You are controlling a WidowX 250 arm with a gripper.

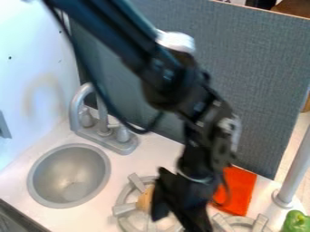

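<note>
Dark pincer [176, 217] hangs low beside a tan thing [145, 199] on the counter [156, 147].
Taking the pincer as the clock's hub, I see the round sink [68, 176] at ten, set into the counter, and the grey faucet [115, 140] near eleven, fixed where its spout can serve the bowl. At nine, just beside the pincer, the tan thing sits over the near burner [124, 209], which seems to bear it; the pincer covers part of it, so I cannot tell whether the pincer is released or clenched on it. Toward three, an orange cloth [242, 190] lies flat, partly behind the arm [203, 106]. The pole [297, 167] stands upright on its base at two, a green pepper [296, 222] at half past three.
</note>
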